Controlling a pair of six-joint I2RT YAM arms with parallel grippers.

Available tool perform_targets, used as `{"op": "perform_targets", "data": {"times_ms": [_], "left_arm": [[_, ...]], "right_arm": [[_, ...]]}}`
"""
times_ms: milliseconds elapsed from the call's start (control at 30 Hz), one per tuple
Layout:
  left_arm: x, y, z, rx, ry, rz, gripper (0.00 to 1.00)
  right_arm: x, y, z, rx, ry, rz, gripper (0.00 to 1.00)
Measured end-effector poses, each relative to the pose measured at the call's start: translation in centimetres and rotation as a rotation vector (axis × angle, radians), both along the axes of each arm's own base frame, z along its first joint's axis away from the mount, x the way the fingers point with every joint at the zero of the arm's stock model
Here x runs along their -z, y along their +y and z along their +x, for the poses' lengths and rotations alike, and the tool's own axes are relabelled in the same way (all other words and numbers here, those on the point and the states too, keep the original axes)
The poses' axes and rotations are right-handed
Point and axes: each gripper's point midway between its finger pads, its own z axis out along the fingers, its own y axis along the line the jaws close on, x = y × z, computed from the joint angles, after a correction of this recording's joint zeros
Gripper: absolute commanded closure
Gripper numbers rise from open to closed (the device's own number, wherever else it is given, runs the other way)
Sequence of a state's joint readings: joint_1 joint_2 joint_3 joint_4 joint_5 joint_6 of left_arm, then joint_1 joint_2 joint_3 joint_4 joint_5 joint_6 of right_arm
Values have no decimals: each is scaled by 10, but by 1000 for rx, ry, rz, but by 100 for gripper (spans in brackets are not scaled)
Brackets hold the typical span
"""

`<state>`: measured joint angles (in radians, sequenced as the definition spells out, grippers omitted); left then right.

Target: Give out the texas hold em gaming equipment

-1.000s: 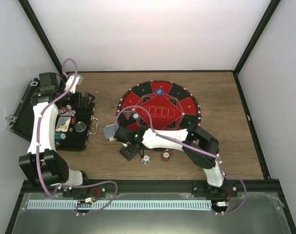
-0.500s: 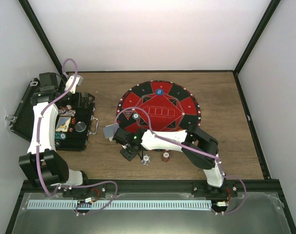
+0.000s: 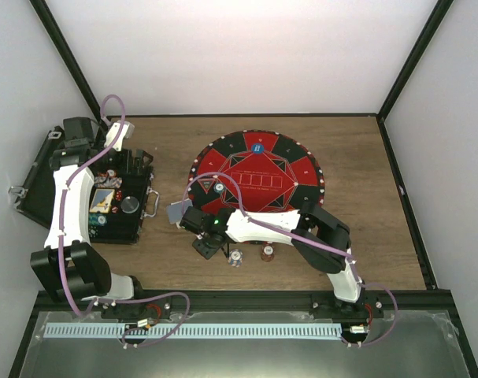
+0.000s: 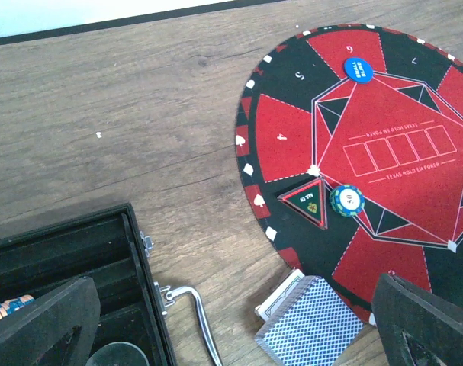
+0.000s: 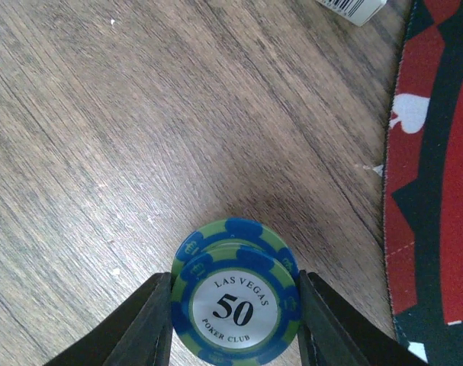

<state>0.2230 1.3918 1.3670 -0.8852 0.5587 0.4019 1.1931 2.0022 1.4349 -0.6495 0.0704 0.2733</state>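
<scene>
Black, with its lid open, the case (image 3: pixel 120 206) lies at the far left of the wooden table (image 3: pixel 364 236). The left gripper (image 4: pixel 231 309) hangs above the case's right edge, its jaws spread wide with nothing between them. Just right of the case handle, a deck of cards (image 4: pixel 311 326) with grey-blue backs lies on the wood at the left rim of the round red-and-black mat (image 4: pixel 292 137); whether it touches the rim I cannot tell. On the mat sit a blue-and-green chip (image 4: pixel 346 200) on its left part and a blue button disc (image 4: pixel 358 69) toward its far edge. On the near side of the deck, the right gripper (image 5: pixel 236 324) is low over the table. Its fingers (image 5: pixel 151 324) are pressed against both sides of a stack of green-and-blue chips (image 5: pixel 235 293) marked 50, which rests on the wood just left of the mat. Right of that, by the mat's near rim, stand a pale chip stack (image 3: pixel 236 258) and a reddish-brown chip stack (image 3: pixel 267 253), apart from each other.
</scene>
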Motion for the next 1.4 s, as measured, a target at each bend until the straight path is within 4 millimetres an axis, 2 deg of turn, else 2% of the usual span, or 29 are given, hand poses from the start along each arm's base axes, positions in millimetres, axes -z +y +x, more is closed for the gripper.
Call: {"op": "perform_targets", "data": {"times_ms": [67,167,200,267,367,900,1033,1100,1233,1400], "left_arm": [[0,0,0,0,0,1,0],[0,0,0,-1,0,2,0],[0,1,0,-2,1,3,0],[0,1,0,-2,1,3,0],[0,1,0,-2,0,4,0],[-1,1,-1,-1,-4,7,0],[-1,1,-1,-1,-4,7,0],[-1,1,0,0,-4,7,0],[-1,1,0,-1,-4,8,0],[-1,1,0,-2,-3,9,0]], "right_arm": [[-1,0,1,1,-4,0,86],[-2,0,2,5,-12,-2,86],[-2,0,3,5,-13,-2,82],[-2,0,3,6,-15,-5,62],[-2,-1,2,6,-12,-9,53],[1,0,3,6,-12,-8,53],[0,2,3,6,-13,-1,59],[0,3,3,7,-12,4,59],[1,3,3,8,-10,5,48],[1,4,3,7,-9,7,47]]}}
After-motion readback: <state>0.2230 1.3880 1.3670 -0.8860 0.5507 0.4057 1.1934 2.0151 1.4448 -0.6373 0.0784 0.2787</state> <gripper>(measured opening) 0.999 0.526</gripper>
